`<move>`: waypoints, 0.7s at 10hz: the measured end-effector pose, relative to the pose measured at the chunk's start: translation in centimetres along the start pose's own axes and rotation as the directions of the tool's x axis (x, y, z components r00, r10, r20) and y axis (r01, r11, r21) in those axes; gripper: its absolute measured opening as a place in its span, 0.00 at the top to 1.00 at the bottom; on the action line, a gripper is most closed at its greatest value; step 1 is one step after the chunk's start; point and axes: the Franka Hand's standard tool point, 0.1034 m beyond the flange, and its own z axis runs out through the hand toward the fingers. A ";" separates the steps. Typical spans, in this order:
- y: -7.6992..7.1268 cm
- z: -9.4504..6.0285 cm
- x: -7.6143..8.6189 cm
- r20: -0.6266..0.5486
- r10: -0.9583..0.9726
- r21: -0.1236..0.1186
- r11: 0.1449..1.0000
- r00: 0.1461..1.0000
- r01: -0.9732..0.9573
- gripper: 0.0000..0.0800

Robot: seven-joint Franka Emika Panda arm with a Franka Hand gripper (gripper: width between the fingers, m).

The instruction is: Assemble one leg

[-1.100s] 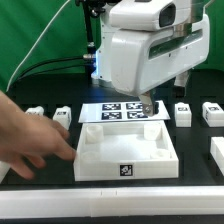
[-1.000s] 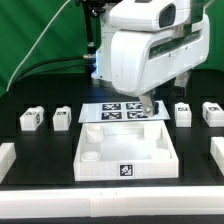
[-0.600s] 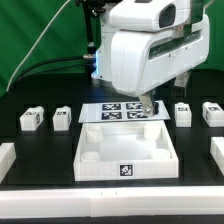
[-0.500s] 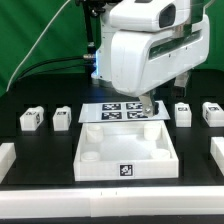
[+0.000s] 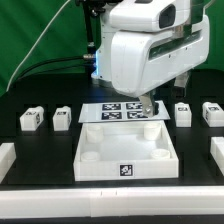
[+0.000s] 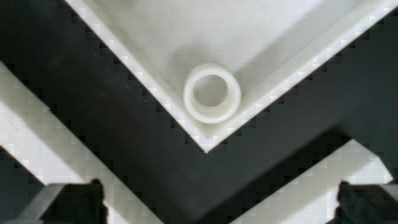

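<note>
Four small white tagged plastic legs (image 5: 31, 119) (image 5: 62, 116) (image 5: 183, 113) (image 5: 212, 111) flank the gripper (image 5: 148, 108), two each side. Gripper spread wide, empty, above a round corner socket (image 6: 212, 93) of the white square tray (image 5: 100, 168).

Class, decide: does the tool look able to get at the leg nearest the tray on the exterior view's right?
Probably yes: the leg stands free beside the tray, nothing over it; the open tool hangs nearby.

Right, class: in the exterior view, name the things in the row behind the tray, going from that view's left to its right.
First leg → second leg → marker board → third leg → fourth leg.
</note>
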 end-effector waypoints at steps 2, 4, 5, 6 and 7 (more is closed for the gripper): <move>0.0 0.0 0.0 0.000 0.000 0.000 1.000 1.000 0.000 0.19; 0.0 0.0 0.0 0.000 0.000 0.001 1.000 1.000 0.000 0.19; 0.0 0.1 -0.1 0.001 0.000 0.001 1.000 1.000 0.000 0.19; -0.5 0.5 -0.7 -0.007 -0.066 -0.008 0.998 0.998 0.066 0.19; -2.0 1.1 -2.2 -0.010 -0.131 -0.013 0.991 0.991 0.131 0.19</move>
